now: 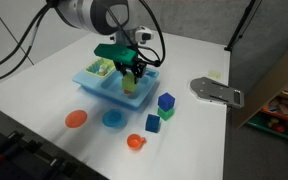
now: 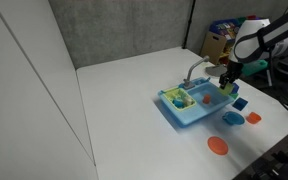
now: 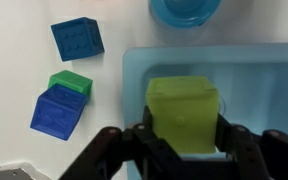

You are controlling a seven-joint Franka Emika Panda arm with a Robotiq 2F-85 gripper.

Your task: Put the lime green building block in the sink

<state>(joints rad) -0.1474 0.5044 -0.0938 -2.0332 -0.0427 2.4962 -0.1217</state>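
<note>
The gripper (image 3: 183, 138) is closest to us in the wrist view. Its two jaws pinch the lime green building block (image 3: 182, 108) from both sides. Far to the left, a blue cube (image 3: 77, 38), a darker green block (image 3: 71, 82) and a blue block (image 3: 56, 112) lie on the table (image 3: 14, 70), outside the sink. Further right, the held block sits over the sink (image 3: 254, 75), inside its light blue walls. In an exterior view the gripper (image 1: 132, 72) hangs just above the basin. I think the block only needs to go straight down, so letting go here should land it inside.
</note>
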